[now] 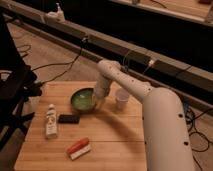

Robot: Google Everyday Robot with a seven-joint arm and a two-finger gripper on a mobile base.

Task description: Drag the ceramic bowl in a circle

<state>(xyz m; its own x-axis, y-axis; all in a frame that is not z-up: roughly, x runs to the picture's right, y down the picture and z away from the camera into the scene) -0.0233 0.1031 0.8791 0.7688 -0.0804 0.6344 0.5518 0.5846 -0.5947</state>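
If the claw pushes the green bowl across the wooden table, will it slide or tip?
The ceramic bowl looks shallow and wide, so it probably slides, not tips. Its glossy glaze may slip against the claw at its right rim. Being ceramic, it is likely stiff and could chip against the white cup.

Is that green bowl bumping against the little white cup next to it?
Apart. The camera view shows bare wooden table between the ceramic bowl and the white cup; the gripper sits at the bowl's right rim.

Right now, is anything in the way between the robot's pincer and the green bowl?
No. The pincer is already down at the right rim of the ceramic bowl, with nothing between them. The white cup stands apart to the right, and the small black object lies in front of the bowl.
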